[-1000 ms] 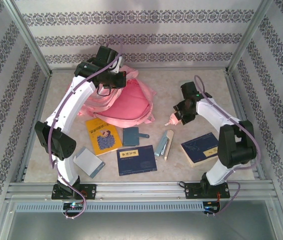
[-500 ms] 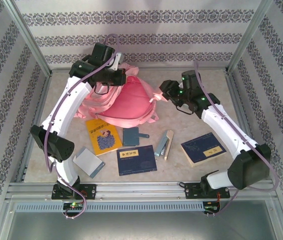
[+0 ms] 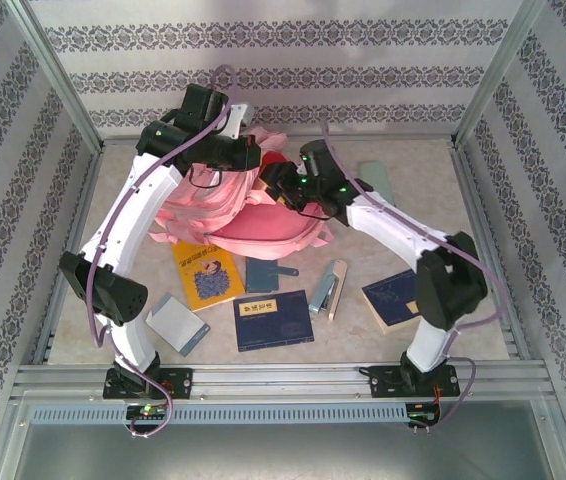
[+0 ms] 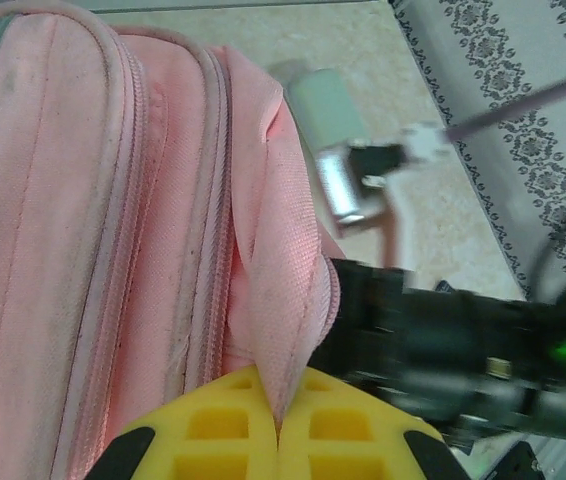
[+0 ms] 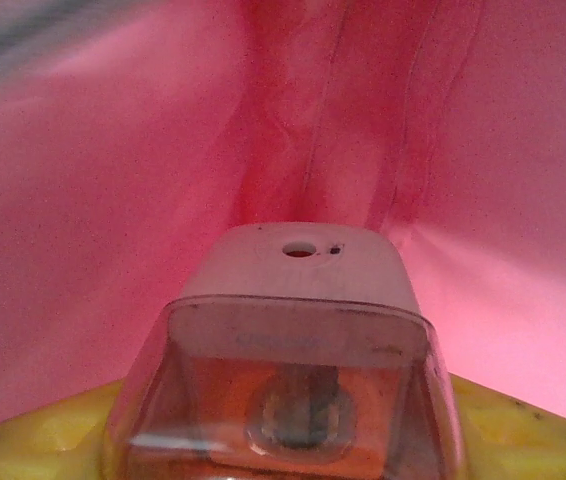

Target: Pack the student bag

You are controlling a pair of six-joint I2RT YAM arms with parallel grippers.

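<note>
The student bag (image 3: 263,218), a large pink backpack, lies at the back middle of the table. My left gripper (image 3: 247,160) is above its top edge, shut on a pink fabric flap (image 4: 281,300) beside the zip and holding it up; the yellow jaws (image 4: 278,440) pinch the cloth. My right gripper (image 3: 275,182) reaches from the right into the bag's mouth. It is shut on a pencil sharpener (image 5: 298,330) with a white top and a clear case. Around the sharpener is the bag's pink lining (image 5: 113,150). The right arm's dark wrist (image 4: 463,350) sits just right of the held flap.
In front of the bag lie a yellow book (image 3: 206,270), a teal wallet (image 3: 261,273), a dark blue book (image 3: 274,320), a grey notebook (image 3: 176,323), a stapler-like item (image 3: 329,288) and another blue book (image 3: 403,296). A pale green item (image 3: 375,180) rests at the back right.
My right arm has swung left from the table's right middle to the bag, carrying the sharpener into its opening. The left gripper keeps its hold on the flap, barely shifted.
</note>
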